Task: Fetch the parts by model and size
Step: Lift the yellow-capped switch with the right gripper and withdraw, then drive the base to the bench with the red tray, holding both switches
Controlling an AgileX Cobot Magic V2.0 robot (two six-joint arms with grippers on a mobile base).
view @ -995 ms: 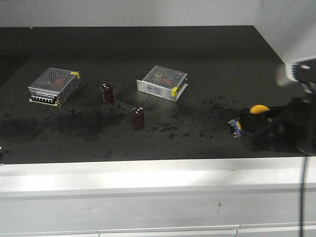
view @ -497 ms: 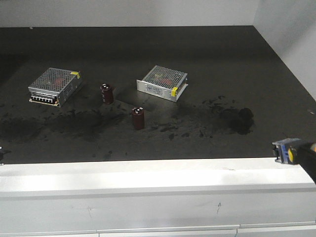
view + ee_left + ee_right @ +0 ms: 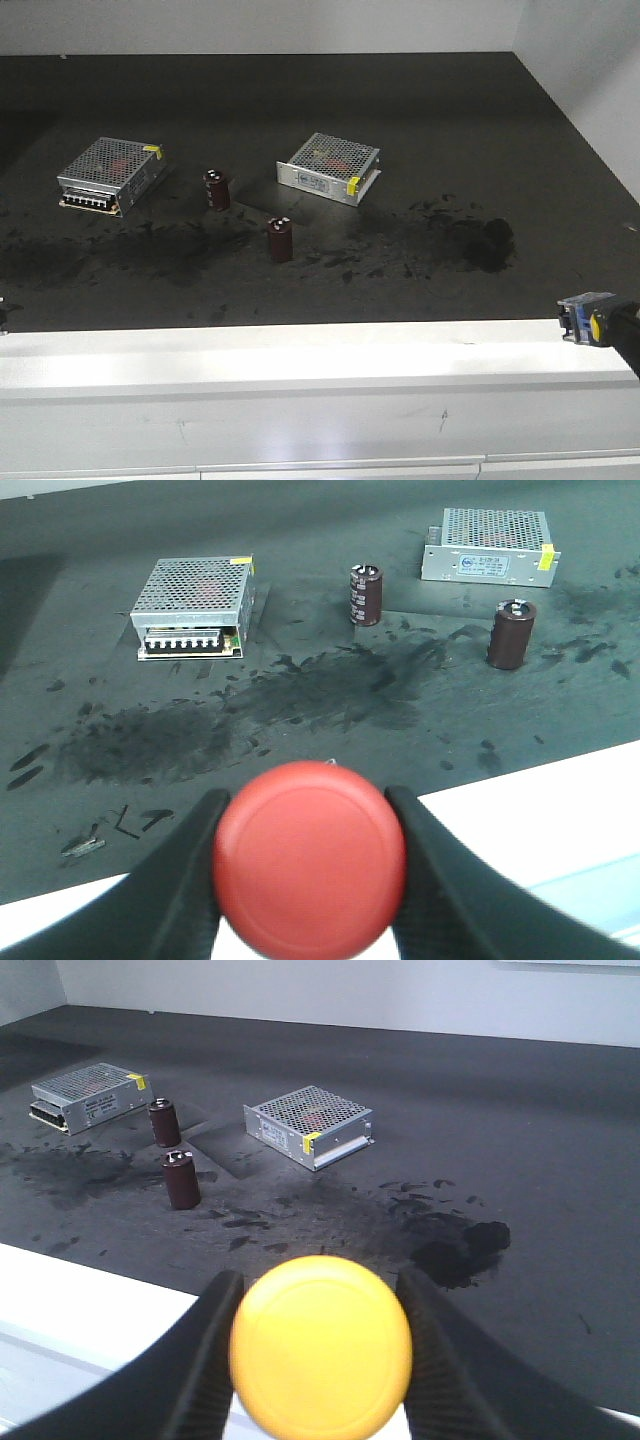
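Your left fingers (image 3: 170,900) pinch the red-capped switch (image 3: 310,860) near the worktop's (image 3: 400,100) front edge — your right fingers (image 3: 190,1380) pinch the yellow-capped switch (image 3: 320,1345) over that edge's right end.

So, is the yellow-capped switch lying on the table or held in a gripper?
Held: the right gripper clamps the yellow-capped switch between its two black fingers.

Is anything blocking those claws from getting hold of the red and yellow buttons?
No. The left gripper is clamped on the red button, and the right gripper on the yellow button; nothing visible stands between.
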